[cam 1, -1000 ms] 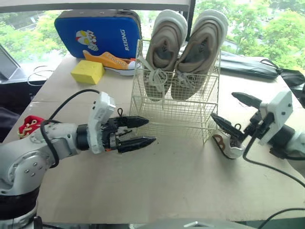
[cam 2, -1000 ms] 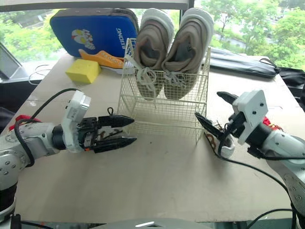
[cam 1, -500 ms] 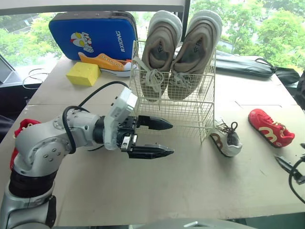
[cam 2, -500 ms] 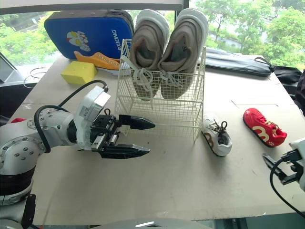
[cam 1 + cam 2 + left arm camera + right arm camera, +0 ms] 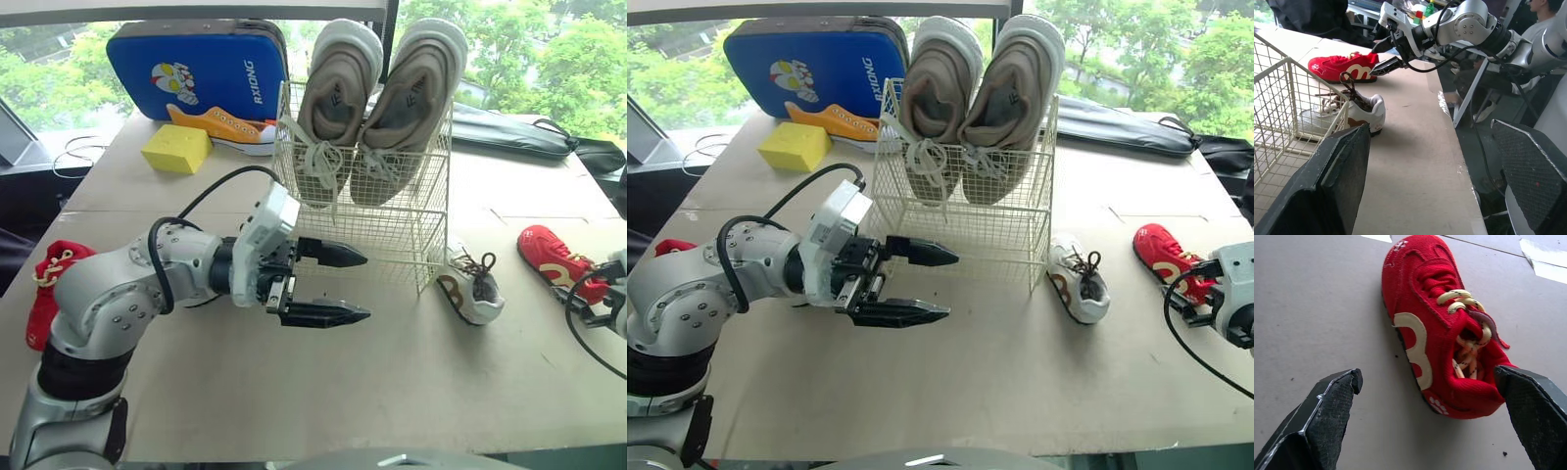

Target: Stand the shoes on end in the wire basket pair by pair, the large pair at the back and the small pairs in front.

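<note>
Right gripper gapes wide and empty, straddling the red shoe on the table, apparently lined up to grasp it. Left gripper, likewise parted and empty, hovers before the wire basket.

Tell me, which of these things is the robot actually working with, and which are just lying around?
For the job: wire basket, large tan pair, small white shoe, red shoe at right, red shoe at left.
Just lying about: orange shoe, yellow sponge, blue case, black bag.

Red shoe partly behind left arm
</note>
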